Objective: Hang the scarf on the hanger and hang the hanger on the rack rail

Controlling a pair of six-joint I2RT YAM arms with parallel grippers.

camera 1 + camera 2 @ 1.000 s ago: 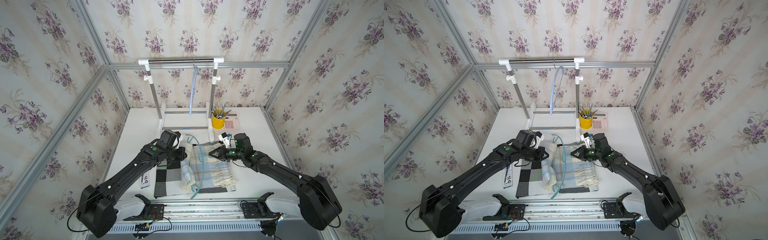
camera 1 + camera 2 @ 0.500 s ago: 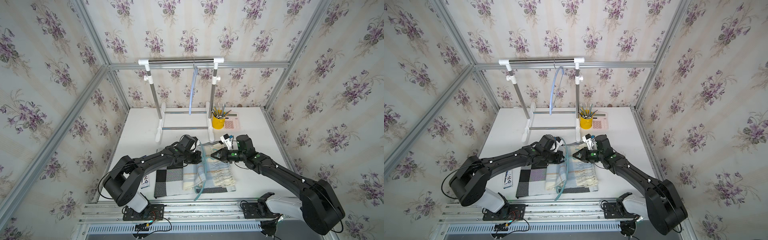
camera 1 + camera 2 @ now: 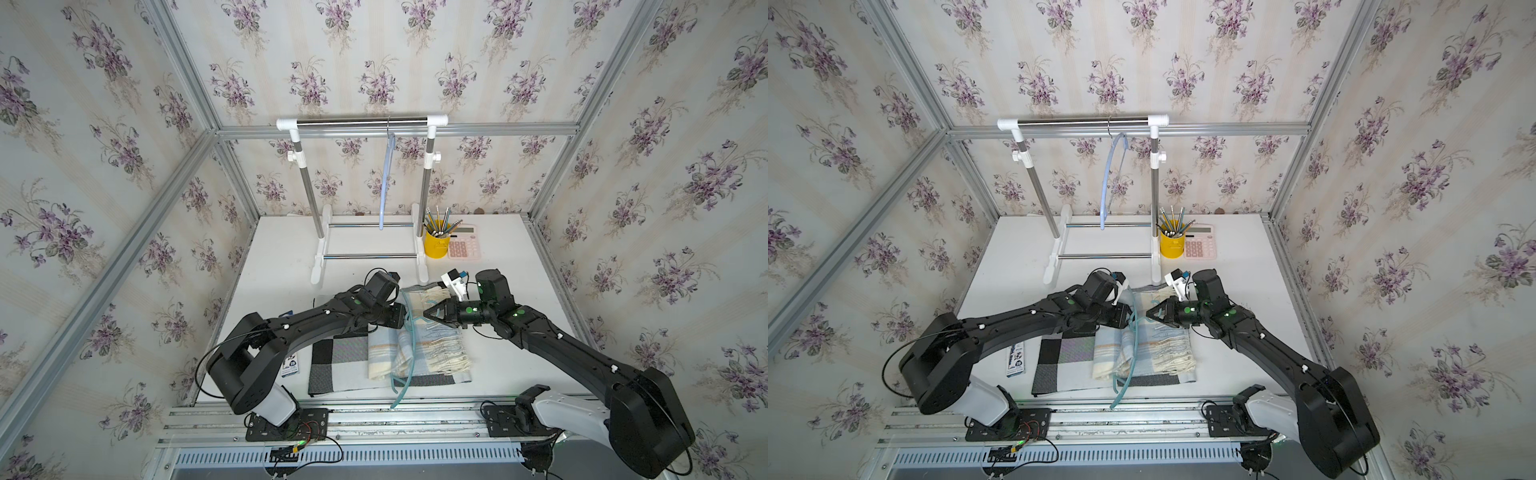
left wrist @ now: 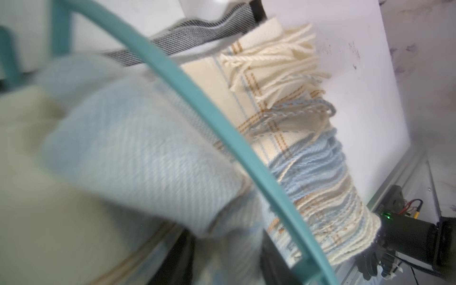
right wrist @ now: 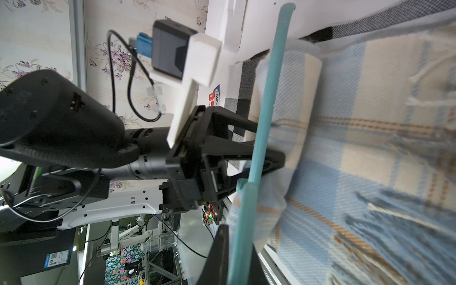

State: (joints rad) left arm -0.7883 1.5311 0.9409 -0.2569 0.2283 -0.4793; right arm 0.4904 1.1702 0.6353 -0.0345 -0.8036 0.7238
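Threading step, it seemed: right hand (image 3: 427,318) gripped the hanger (image 5: 266,98) laid over the folded scarf (image 3: 434,353) on a checked cloth (image 3: 332,361) on the table (image 3: 278,266), while left hand (image 5: 269,143) sat jaws apart at the scarf's edge. Next, that hand would need to pinch the fold and draw it over the bar. Well back stood the rack (image 3: 361,121), pencil cup (image 3: 435,248) and calculator (image 3: 464,248); the cloth underneath could snag.

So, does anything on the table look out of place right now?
The teal hanger lies slantwise across the bunched scarf, its lower end poking past the front edge of the table, over the rail. Nothing looks spilled or damaged.
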